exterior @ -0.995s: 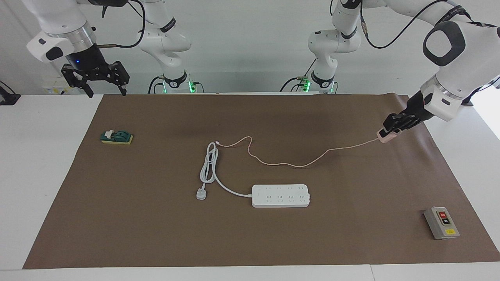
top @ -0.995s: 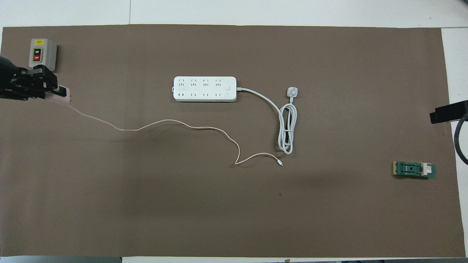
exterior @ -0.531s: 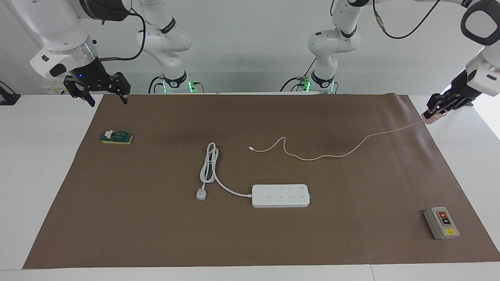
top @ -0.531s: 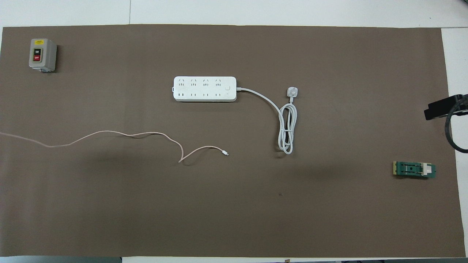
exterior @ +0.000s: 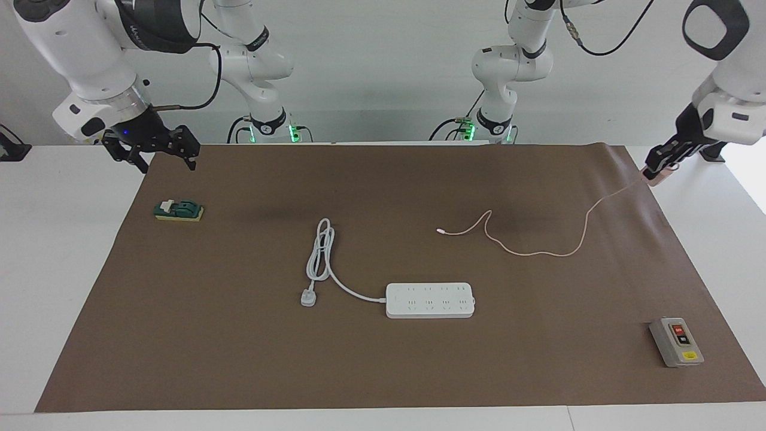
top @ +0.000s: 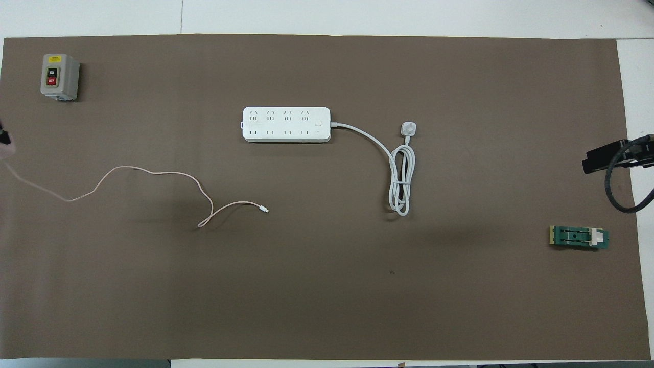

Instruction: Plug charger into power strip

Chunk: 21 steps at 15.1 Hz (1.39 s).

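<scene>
Grey button box (exterior: 676, 342): placed on brown mat (exterior: 239, 371), at the corner farthest from robots, left arm's end.
Green block (exterior: 179, 211): laid near mat's edge, right arm's end.

The charger (exterior: 654, 176) is held in the left gripper (exterior: 656, 172) over the mat's (exterior: 383, 371) edge at the left arm's end. Its cable (exterior: 538, 252) trails from there toward the middle. The power strip (exterior: 430, 300) lies farther from the robots. The switch box (exterior: 676, 342) lies well apart from that gripper, the terminal block (exterior: 178, 211) below the right gripper (exterior: 163, 160).
</scene>
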Each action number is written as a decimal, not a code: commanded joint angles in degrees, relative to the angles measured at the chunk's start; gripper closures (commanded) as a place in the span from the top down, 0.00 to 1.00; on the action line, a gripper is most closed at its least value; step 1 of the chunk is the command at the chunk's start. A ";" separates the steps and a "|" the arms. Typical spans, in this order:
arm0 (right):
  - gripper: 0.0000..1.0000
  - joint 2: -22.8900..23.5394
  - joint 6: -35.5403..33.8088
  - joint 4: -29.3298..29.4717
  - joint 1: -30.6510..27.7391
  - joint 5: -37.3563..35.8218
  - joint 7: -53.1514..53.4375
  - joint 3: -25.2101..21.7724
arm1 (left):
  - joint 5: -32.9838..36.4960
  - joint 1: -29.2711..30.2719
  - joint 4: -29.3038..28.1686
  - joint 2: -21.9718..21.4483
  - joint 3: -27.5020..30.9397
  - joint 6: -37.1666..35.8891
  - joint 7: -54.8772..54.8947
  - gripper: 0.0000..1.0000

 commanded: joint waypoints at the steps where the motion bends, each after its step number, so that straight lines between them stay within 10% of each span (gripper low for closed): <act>1: 1.00 -2.10 -1.03 -1.85 0.14 -0.83 0.15 -0.04 | -2.57 -5.79 2.05 3.85 0.88 4.39 -23.43 0.00; 9: 1.00 -2.54 -1.48 -1.85 0.31 -0.75 0.15 0.05 | -2.14 -19.07 1.88 12.54 0.97 16.26 -68.73 0.00; 21: 1.00 -2.54 -1.48 -1.85 0.22 -0.75 0.15 0.05 | -2.49 -21.19 1.53 16.25 0.97 18.64 -89.16 0.00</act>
